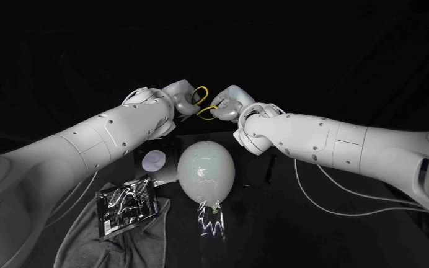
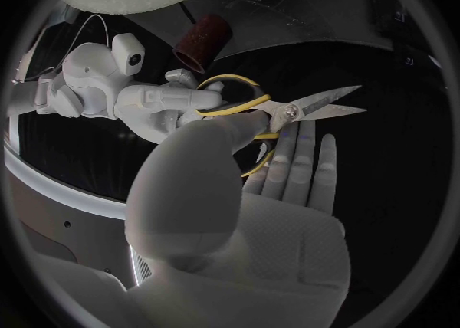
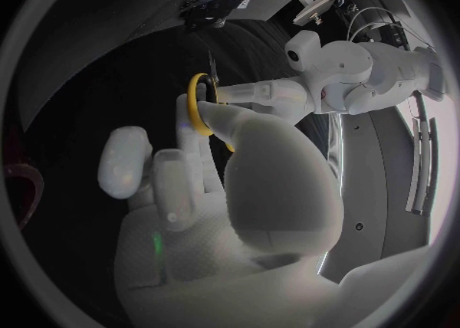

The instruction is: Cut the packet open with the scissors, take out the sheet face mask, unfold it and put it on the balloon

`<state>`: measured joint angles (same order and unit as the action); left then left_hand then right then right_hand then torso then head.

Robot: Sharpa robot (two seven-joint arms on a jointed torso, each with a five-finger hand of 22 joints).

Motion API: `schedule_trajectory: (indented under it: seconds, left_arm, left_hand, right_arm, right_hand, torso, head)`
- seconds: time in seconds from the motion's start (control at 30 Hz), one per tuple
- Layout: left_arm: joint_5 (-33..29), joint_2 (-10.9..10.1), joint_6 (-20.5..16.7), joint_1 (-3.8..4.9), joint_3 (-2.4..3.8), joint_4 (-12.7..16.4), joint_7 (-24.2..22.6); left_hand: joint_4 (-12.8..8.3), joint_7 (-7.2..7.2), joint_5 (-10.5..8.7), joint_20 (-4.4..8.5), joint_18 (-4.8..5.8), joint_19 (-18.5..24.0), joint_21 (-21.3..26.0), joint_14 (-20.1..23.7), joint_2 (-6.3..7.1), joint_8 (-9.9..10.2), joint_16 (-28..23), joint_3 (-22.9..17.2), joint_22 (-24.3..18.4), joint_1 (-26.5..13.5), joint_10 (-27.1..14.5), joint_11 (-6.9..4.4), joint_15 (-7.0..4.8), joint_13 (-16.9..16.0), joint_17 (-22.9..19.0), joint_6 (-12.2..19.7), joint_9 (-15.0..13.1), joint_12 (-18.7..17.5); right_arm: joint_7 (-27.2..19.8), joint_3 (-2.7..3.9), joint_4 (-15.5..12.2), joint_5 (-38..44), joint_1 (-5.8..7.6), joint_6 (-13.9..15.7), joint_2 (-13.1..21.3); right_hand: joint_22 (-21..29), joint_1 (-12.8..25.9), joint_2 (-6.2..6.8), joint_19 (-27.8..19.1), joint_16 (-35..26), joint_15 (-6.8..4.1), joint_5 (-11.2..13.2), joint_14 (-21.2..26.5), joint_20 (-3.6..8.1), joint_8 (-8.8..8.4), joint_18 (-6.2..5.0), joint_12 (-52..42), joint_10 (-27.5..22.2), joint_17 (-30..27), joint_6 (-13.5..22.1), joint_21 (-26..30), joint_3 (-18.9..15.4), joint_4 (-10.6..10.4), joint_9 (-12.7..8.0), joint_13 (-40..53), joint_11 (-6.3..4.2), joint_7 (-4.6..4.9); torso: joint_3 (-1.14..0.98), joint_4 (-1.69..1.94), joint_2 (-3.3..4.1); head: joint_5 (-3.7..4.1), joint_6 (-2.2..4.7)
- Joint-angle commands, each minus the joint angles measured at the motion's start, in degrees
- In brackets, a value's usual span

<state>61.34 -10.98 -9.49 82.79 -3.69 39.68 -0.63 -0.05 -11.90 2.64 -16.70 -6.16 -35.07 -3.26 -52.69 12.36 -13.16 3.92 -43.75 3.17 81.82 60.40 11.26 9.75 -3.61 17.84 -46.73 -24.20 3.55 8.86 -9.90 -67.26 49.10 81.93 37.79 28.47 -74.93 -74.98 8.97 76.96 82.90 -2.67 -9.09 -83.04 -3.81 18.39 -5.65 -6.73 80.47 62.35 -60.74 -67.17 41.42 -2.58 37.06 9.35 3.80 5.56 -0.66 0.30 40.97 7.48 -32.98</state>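
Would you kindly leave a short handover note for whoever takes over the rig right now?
Left hand: pinches the scissors near the pivot.
Right hand: fingers in a yellow handle loop.
Both are held up beyond the balloon.
Packet lies on the grey cloth, left of the balloon.
Done: scissors picked up.
Left: cut packet, take mask out, unfold, place on balloon.

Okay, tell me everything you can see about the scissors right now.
The scissors have two yellow loop handles and short silver metal blades joined at a pivot screw. The blades stand slightly apart, and their tips touch nothing. Both hands hold the pair up between them, beyond the balloon in the head view. A finger of the right hand goes through one loop. The left hand has its thumb at the other loop, near the pivot.
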Motion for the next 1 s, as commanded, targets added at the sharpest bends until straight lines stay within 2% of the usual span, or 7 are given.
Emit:
schedule_trajectory:
  seconds: [0.03, 0.17, 0.2, 0.3, 0.53, 0.73, 1.0]
  left_arm:
    - [2.1, 0.0, 0.3, -0.16, -0.14, 0.2, 2.0]
    - [-0.4, -0.3, 0.1, -0.15, -0.1, 0.5, 1.4]
    - [-1.0, -0.3, -0.1, -0.15, -0.09, 0.6, 1.1]
    - [-3.2, -0.6, -0.6, -0.15, -0.03, 0.6, 0.2]
    - [-8.7, -1.2, 0.4, -0.15, 0.07, 0.6, -2.4]
    - [-13.1, -1.4, 3.5, -0.16, 0.14, 0.2, -4.1]
    - [-19.0, -1.4, 6.1, -0.16, 0.18, -0.4, -4.8]
  left_hand:
    - [-0.6, -2.97, 0.14, -0.03, 1.39, 1.8, 0.3, 1.3, 1.02, 0.7, -0.3, -0.4, -0.2, -0.5, -1.0, 0.29, 0.24, 0.0, -0.4, 0.7, 0.4, 0.2]
    - [0.6, -3.17, 0.14, 0.02, 1.72, 2.3, 0.2, 2.0, 0.75, 1.0, -0.2, 0.2, -0.1, -2.6, -1.5, 0.52, 0.46, 0.0, -0.8, 0.8, 0.8, 0.3]
    - [2.2, -3.41, 0.12, 0.04, 1.79, 2.5, 0.2, 2.2, 0.63, 1.1, -0.1, 1.4, -0.1, -4.8, -1.7, 0.69, 0.62, -0.1, -0.9, 0.7, 0.9, 0.4]
    - [3.6, -3.37, 0.11, 0.05, 1.82, 2.7, 0.1, 2.2, 0.47, 1.2, 0.0, 2.8, -0.1, -6.5, -1.8, 0.69, 0.61, -0.1, -1.0, 0.7, 1.1, 0.6]
    - [5.8, -3.33, 0.1, 0.04, 1.89, 3.2, 0.1, 2.5, 0.15, 1.6, 0.1, 6.4, -0.1, -8.4, -2.2, 0.7, 0.62, -0.1, -1.4, 0.7, 1.6, 0.8]
    - [5.8, -3.61, 0.09, -0.01, 2.27, 4.5, 0.2, 5.9, -0.07, 2.2, -0.3, 9.0, -0.2, -6.9, -5.1, 1.32, 1.48, -0.1, -2.4, 1.6, 2.1, 0.3]
    - [5.3, -3.52, 0.08, -0.02, 2.35, 4.9, 0.3, 6.6, 0.36, 2.3, -0.2, 10.9, -0.2, -5.9, -5.6, 1.37, 1.65, -0.1, -2.8, 1.7, 2.3, 0.5]
  right_arm:
    - [1.3, 0.35, 0.8, 2.2, 0.38, 2.2, -0.3]
    - [1.7, 0.4, 1.4, 2.3, 0.41, 1.9, -0.5]
    - [1.8, 0.41, 1.4, 2.4, 0.42, 1.8, -0.6]
    - [2.0, 0.42, 1.7, 2.4, 0.42, 1.6, -0.6]
    - [2.4, 0.44, 2.3, 2.5, 0.44, 1.4, -0.8]
    - [2.5, 0.44, 2.5, 2.2, 0.44, 1.6, -0.9]
    - [2.6, 0.44, 2.6, 1.9, 0.44, 1.7, -0.9]
  right_hand:
    - [-8.4, -0.1, -0.61, 0.4, 0.4, 0.02, -0.3, -0.3, 0.11, 0.28, 0.62, -0.4, 3.3, 0.1, -0.2, -0.3, 2.2, 2.7, -0.1, 0.0, -2.82, -0.32]
    - [-8.4, 0.0, -0.61, 0.4, 0.4, 0.0, -0.4, -0.4, 0.12, 0.31, 0.63, -0.4, 3.4, 0.3, -0.2, -0.4, 2.3, 2.8, 0.0, 0.1, -2.83, -0.34]
    - [-8.4, 0.0, -0.61, 0.4, 0.4, 0.0, -0.4, -0.4, 0.12, 0.31, 0.63, -0.4, 3.4, 0.3, -0.2, -0.4, 2.3, 2.8, 0.0, 0.1, -2.83, -0.34]
    - [-8.4, 0.0, -0.6, 0.4, 0.5, 0.0, -0.4, -0.4, 0.12, 0.31, 0.61, -0.4, 3.4, 0.4, -0.2, -0.3, 2.3, 2.8, 0.0, 0.1, -2.84, -0.34]
    - [-8.4, 0.0, -0.6, 0.4, 0.5, 0.0, -0.4, -0.5, 0.12, 0.32, 0.62, -0.4, 3.4, 0.6, -0.2, -0.4, 2.3, 2.8, 0.0, 0.1, -2.84, -0.34]
    - [-8.5, 0.1, -0.62, 0.4, 0.6, -0.01, -0.4, -0.6, 0.13, 0.36, 0.63, -0.4, 3.5, 0.9, -0.3, -0.4, 2.3, 2.9, 0.0, 0.2, -2.86, -0.35]
    - [-8.5, 0.4, -0.69, 0.4, 0.7, -0.05, 0.0, -0.7, 0.16, 0.41, 0.63, -0.4, 3.6, 1.2, -0.3, -0.4, 2.5, 3.1, 0.1, 0.3, -2.89, -0.39]
  torso:
    - [0.01, 0.0, -0.04]
    - [0.07, -0.07, -0.01]
    - [0.06, -0.06, 0.01]
    - [0.03, -0.04, 0.0]
    - [0.01, -0.01, 0.01]
    - [0.01, -0.03, 0.0]
    - [0.0, -0.02, -0.01]
  head:
    - [0.02, -0.02]
    - [0.03, 0.07]
    - [0.02, 0.12]
    - [0.05, 0.16]
    - [0.21, 0.3]
    - [0.27, 0.41]
    - [0.34, 0.42]
